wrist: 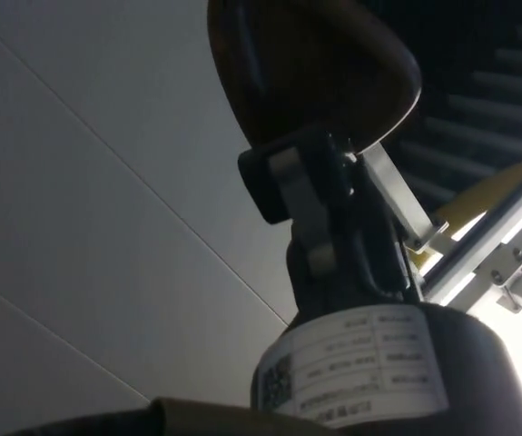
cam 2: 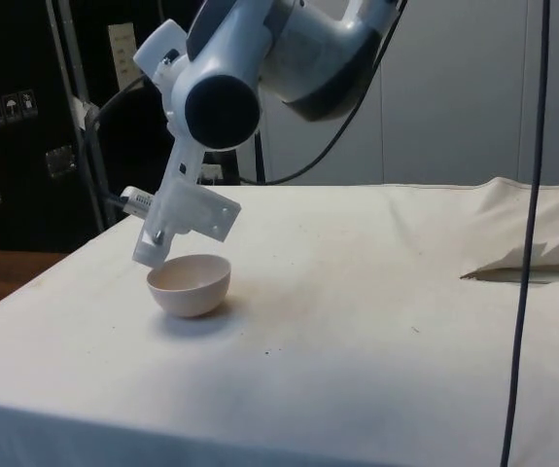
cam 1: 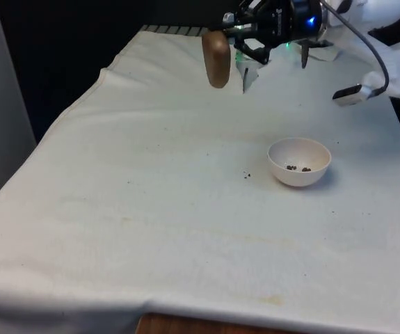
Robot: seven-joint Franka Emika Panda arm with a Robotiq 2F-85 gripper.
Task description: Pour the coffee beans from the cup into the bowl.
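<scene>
Front view: the gripper [cam 1: 245,43] holds a brown cup [cam 1: 216,59] aloft, fingers clenched on its rim. A white bowl [cam 1: 299,161] containing a few coffee beans [cam 1: 298,168] rests on the worktop [cam 1: 151,209].

Side view: the bowl [cam 2: 190,284] sits beneath the arm.

Wrist view: the fingers [wrist: 283,177] grasp what is probably the cup's [wrist: 324,64] rim.

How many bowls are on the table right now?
1. A white bowl sits on the white cloth, toward the front view's right, with a few coffee beans inside. The gripper holds the brown cup farther back.
</scene>
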